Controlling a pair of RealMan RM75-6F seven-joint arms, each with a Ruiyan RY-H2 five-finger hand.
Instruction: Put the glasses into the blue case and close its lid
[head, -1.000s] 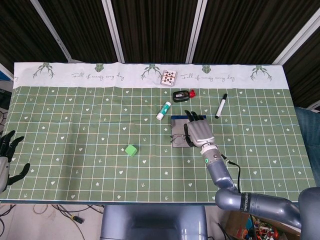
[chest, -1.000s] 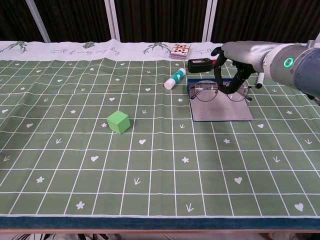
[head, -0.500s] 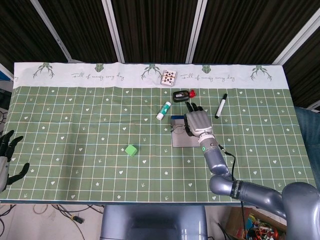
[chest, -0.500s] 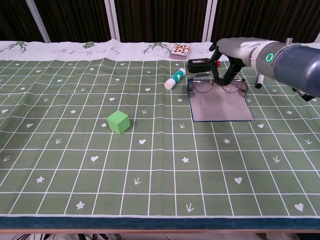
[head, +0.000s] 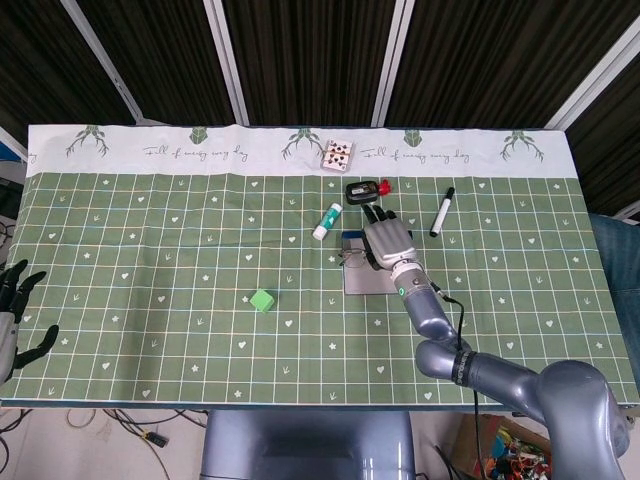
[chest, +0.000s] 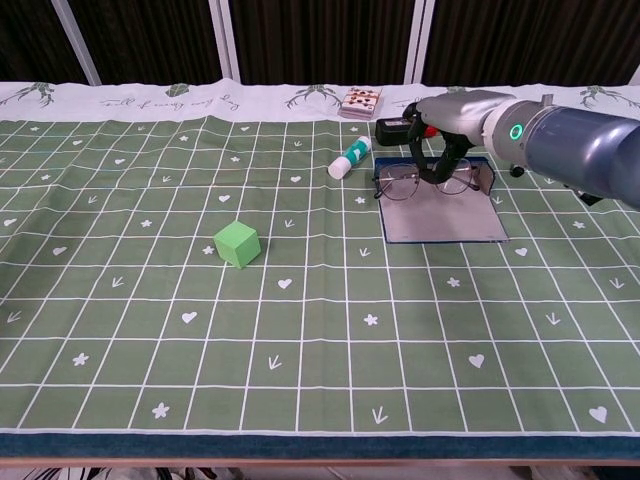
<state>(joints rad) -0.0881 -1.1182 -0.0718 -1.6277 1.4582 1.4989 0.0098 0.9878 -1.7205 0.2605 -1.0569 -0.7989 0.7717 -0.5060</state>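
The glasses (chest: 401, 181) are thin-framed and hang just over the far end of the open case. My right hand (chest: 447, 128) pinches them near the bridge from above. In the head view this right hand (head: 388, 243) covers most of the glasses (head: 350, 258); only the left lens shows. The blue case (chest: 484, 166) lies open, with its grey lid (chest: 443, 217) flat on the cloth toward me. The same lid (head: 368, 279) shows below the hand in the head view. My left hand (head: 14, 310) hangs off the table's left edge, fingers spread, holding nothing.
Just beyond the case lie a white glue stick (chest: 350, 158), a black device (chest: 397, 128) and a card box (chest: 361, 101). A black marker (head: 442, 211) lies to the right of the case. A green cube (chest: 237, 243) stands mid-table on the left.
The right hand has carried the glasses away from over the grey lid toward the far, blue end of the case and slightly left. The left hand has not moved.
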